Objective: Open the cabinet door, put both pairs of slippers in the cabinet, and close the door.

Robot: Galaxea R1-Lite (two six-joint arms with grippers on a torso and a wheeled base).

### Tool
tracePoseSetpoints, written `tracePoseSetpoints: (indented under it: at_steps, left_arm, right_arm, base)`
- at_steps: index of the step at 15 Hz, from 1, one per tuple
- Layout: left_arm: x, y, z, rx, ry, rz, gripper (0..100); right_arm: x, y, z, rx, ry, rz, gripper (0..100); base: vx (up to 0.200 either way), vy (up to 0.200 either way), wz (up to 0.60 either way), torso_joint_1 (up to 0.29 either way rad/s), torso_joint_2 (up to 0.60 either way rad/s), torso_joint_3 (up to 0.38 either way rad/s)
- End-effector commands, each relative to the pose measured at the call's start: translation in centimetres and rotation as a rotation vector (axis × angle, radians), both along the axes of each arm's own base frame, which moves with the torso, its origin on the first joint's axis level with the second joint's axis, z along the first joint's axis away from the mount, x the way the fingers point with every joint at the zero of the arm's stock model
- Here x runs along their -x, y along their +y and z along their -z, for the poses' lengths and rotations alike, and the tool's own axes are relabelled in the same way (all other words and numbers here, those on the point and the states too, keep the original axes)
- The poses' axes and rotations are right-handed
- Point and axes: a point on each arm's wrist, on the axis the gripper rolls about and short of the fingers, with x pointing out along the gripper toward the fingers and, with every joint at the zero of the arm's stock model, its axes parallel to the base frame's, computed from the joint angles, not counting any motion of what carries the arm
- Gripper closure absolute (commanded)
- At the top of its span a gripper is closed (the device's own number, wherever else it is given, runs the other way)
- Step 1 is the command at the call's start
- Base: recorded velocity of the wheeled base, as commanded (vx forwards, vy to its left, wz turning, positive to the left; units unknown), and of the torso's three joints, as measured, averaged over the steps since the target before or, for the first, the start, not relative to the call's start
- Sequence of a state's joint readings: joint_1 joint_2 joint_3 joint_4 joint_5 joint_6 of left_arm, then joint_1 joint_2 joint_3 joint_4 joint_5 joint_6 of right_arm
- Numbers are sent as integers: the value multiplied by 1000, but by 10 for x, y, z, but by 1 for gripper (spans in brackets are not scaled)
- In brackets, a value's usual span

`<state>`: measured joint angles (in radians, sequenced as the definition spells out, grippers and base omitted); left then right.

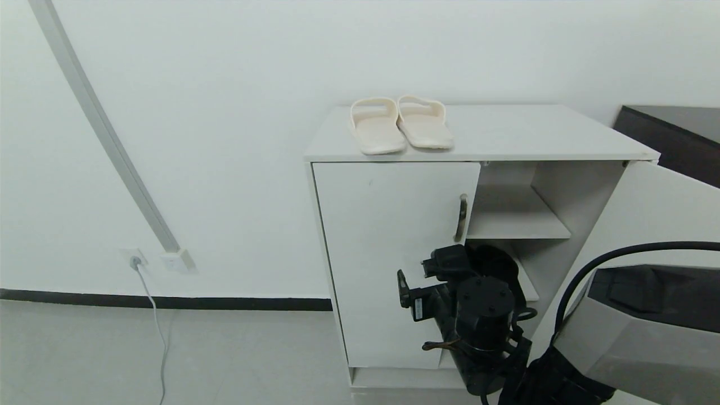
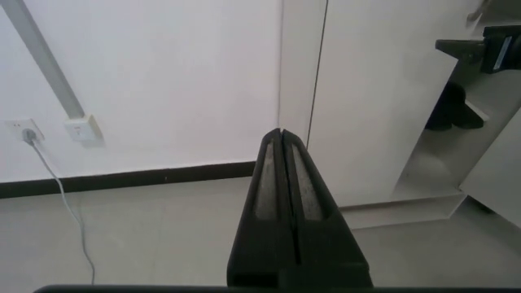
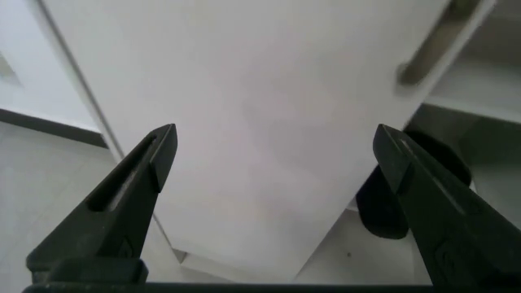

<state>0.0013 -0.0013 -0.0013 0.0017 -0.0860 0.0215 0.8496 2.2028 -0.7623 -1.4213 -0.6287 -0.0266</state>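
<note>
Cabinet top (image 1: 534, 132): 2 cream slippers (image 1: 394, 132)

Plain home-like room: shoe cabinet (image 1: 394, 253), wall socket (image 1: 135, 260), grey floor (image 1: 84, 354).

White wall (image 1: 225, 84), pale grey floor (image 1: 84, 354).
Black skirting (image 1: 169, 302) at the wall's foot; a grey conduit (image 1: 98, 112) slants down to a box (image 1: 179, 261) beside a socket (image 1: 134, 260) with a white cable (image 1: 165, 343); dark furniture (image 1: 675, 135) at right.
</note>
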Motion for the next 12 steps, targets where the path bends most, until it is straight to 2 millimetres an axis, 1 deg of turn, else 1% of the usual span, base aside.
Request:
tracePoseSetpoints:
  at_steps: [1,7,12]
  left_arm:
    - [0,0,0,0,1,0,100]
    - [0,0,0,0,1,0,100]
    - [0,0,0,0,1,0,100]
  right_arm:
    - [0,0,1,3,1,0,0]
    - [0,0,3,7,5,0,0]
    - [0,0,3,6,4,0,0]
  base:
    - [0,0,0,154,-466,-320]
    - [0,0,0,181,-491,-317]
    - [0,0,0,215,-531,-318]
